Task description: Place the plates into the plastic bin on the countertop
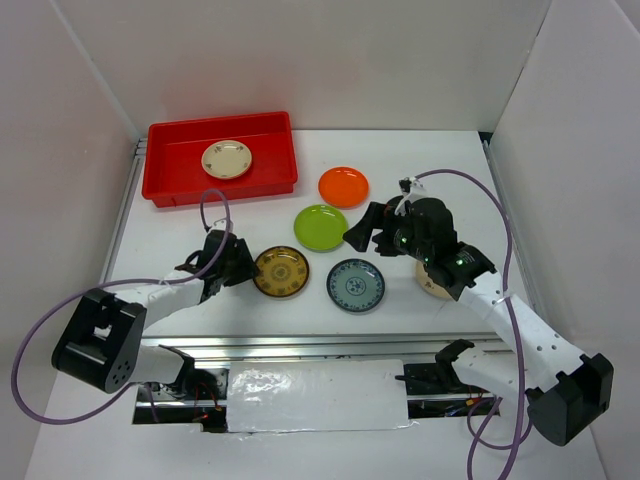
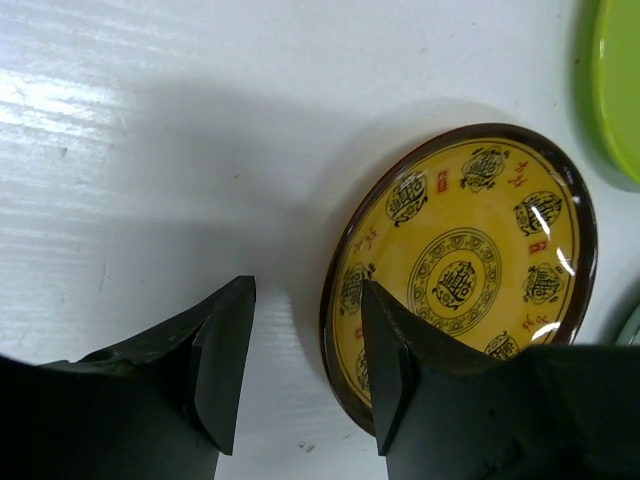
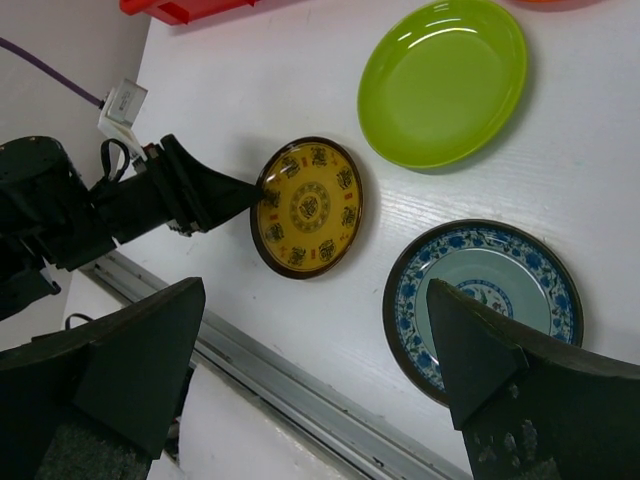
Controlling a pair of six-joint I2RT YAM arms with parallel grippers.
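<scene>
White countertop (image 1: pixel 440 160), plain, under the jaws. Back wall (image 1: pixel 320 60), white, beyond the jaws. Left wall (image 1: pixel 50 150) and right wall (image 1: pixel 590 130), white, flanking them. Metal rail (image 1: pixel 300 345) behind the jaws. Light even, shadows soft.

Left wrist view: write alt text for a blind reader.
Open black fingers of the left gripper frame the rim of a gold-patterned plate lying on the white countertop, one finger overlapping the plate. The edge of a lime green plate shows at top right.
</scene>
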